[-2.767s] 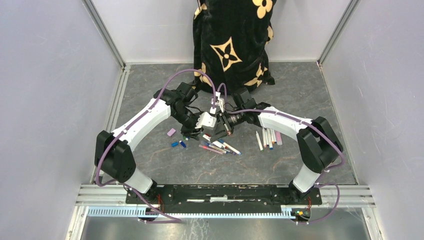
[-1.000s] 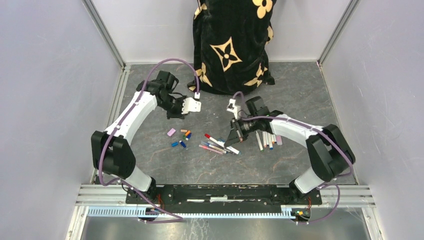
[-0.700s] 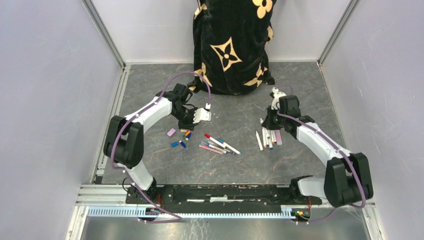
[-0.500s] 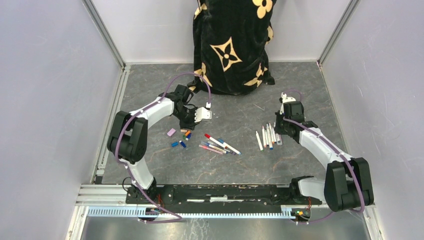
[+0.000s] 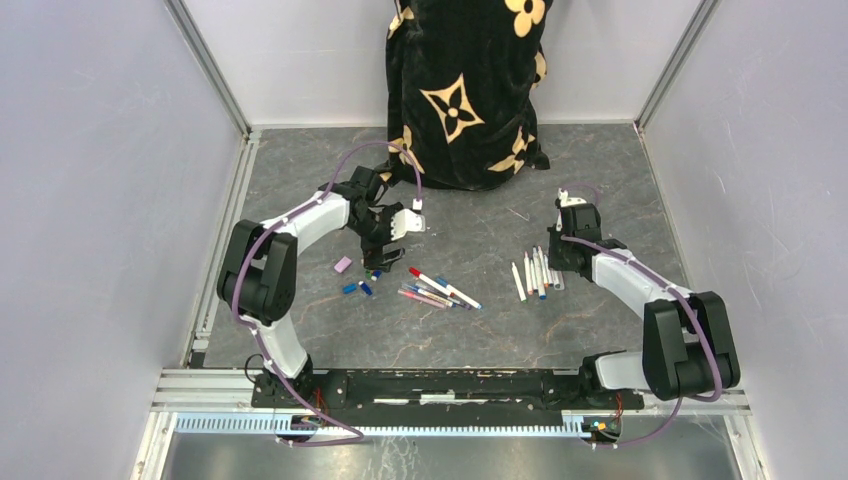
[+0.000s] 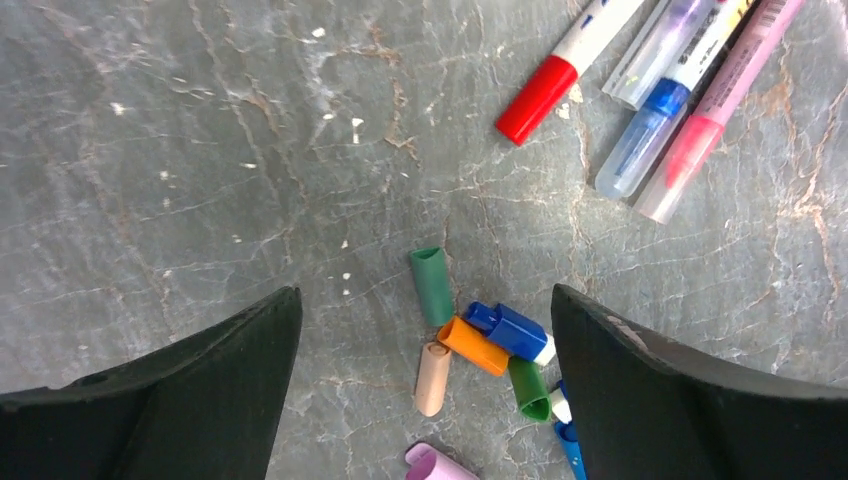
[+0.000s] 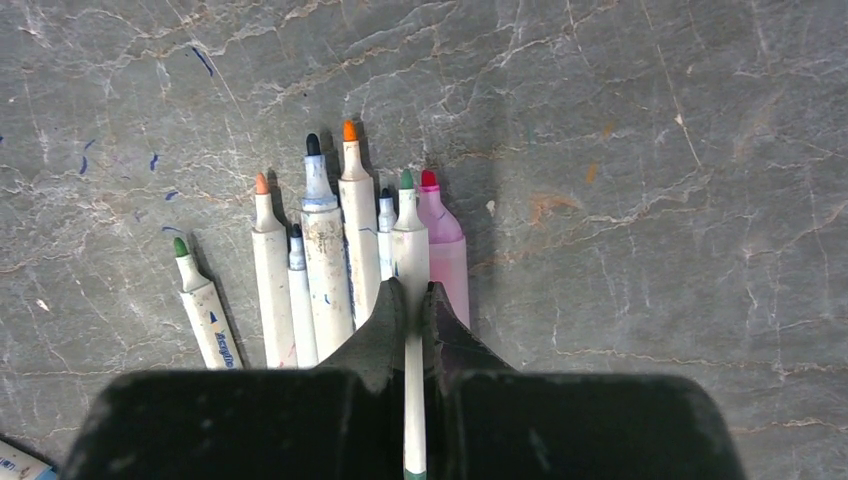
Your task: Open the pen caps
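Observation:
Several loose pen caps lie in a small heap: green [image 6: 432, 285], orange [image 6: 472, 345], blue [image 6: 515, 330], beige [image 6: 432, 378] and pink [image 6: 435, 465]. My left gripper [image 6: 425, 298] [image 5: 383, 262] hangs open just above the heap, holding nothing. Capped pens [image 6: 545, 95] [image 5: 435, 290] lie to its right. My right gripper [image 7: 413, 295] [image 5: 553, 265] is shut on a white green-tipped pen [image 7: 407, 240], low over a row of uncapped pens [image 7: 325, 260] [image 5: 535, 272], next to a pink one [image 7: 445, 250].
A black cloth with tan flower prints [image 5: 465, 90] stands at the back of the grey stone-pattern floor [image 5: 470, 215]. Metal rails [image 5: 215, 75] and pale walls close in both sides.
My left jaws have sprung open over the cap heap. My right arm swung from the middle pens to the right-hand row, carrying the green-tipped pen, and has settled low there.

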You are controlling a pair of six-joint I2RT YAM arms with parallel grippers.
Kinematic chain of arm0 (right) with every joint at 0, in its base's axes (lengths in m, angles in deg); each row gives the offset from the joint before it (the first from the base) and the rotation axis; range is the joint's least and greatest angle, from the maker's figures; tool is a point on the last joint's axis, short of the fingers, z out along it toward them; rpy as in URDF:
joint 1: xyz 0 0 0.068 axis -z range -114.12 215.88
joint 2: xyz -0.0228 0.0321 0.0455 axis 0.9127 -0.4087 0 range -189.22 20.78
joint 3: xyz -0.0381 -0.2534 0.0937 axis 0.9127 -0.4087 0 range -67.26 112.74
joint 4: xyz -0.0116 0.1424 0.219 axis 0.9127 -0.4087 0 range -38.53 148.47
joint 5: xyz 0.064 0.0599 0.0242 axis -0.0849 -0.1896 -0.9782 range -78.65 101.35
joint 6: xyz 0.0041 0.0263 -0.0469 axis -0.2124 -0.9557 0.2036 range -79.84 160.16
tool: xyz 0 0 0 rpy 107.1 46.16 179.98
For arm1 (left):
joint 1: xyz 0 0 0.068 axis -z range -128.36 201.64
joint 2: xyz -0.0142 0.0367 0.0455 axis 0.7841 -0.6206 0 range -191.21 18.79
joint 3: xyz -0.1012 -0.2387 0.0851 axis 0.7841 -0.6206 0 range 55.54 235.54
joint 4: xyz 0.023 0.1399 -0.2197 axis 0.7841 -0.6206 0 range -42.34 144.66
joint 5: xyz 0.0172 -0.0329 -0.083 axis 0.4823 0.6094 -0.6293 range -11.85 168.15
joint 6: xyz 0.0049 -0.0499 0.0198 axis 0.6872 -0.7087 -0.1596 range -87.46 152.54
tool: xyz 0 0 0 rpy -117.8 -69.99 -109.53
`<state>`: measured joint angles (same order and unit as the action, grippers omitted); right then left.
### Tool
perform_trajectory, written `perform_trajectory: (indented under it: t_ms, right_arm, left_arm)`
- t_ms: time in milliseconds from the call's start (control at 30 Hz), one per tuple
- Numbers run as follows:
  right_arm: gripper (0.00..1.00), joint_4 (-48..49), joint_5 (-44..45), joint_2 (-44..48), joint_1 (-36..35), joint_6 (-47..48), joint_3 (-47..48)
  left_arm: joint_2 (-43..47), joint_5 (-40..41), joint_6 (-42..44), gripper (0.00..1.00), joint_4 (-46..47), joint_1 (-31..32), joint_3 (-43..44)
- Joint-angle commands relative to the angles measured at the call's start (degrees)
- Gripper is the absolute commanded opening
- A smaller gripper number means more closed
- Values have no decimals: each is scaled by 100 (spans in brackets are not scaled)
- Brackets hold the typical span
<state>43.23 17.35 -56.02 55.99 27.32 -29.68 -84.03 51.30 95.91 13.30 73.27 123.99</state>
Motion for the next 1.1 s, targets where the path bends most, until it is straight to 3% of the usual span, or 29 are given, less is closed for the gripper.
perform_trajectory:
  t_ms: [0,400,1000,1067]
  right_arm:
    - [0,328,-131,-57,-2,-96,-32]
    - [0,368,-104,-412,-110,-78,-303]
    - [0,-445,1732,-398,-115,385,-134]
    - [5,-479,1765,-365,-147,352,-71]
  left_arm:
    - [404,-281,-457,100,-275,-19,527]
    - [678,-236,-1398,100,-1265,-267,2291]
    - [1002,-128,-1164,100,-1312,-284,2121]
    - [1022,-127,-1150,100,-1317,-284,2120]
